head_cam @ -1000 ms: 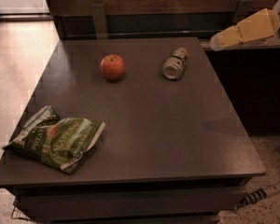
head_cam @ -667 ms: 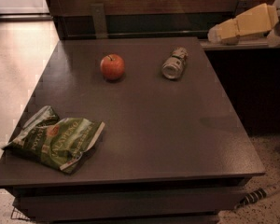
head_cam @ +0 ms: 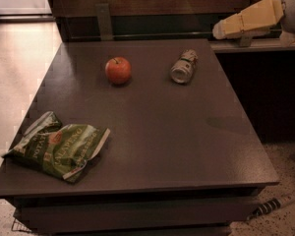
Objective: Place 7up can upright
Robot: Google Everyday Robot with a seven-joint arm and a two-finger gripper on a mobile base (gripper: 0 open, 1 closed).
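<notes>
Camera view shows the dark table (head_cam: 162, 132) filling most of the frame. On it, at lower left, lies a green chips bag (head_cam: 59, 149), far from my work. My pincer (head_cam: 219, 32) hangs at the upper right, above the ledge beside the table. It holds nothing, and I cannot tell how wide it is open. The red apple (head_cam: 118, 70) sits at upper centre. Right of it, well apart, the 7up can (head_cam: 183, 67) lies on its side, shiny end toward the camera. I judge the main risk is rolling: a touch on its round side may push it away, perhaps toward the right edge.
</notes>
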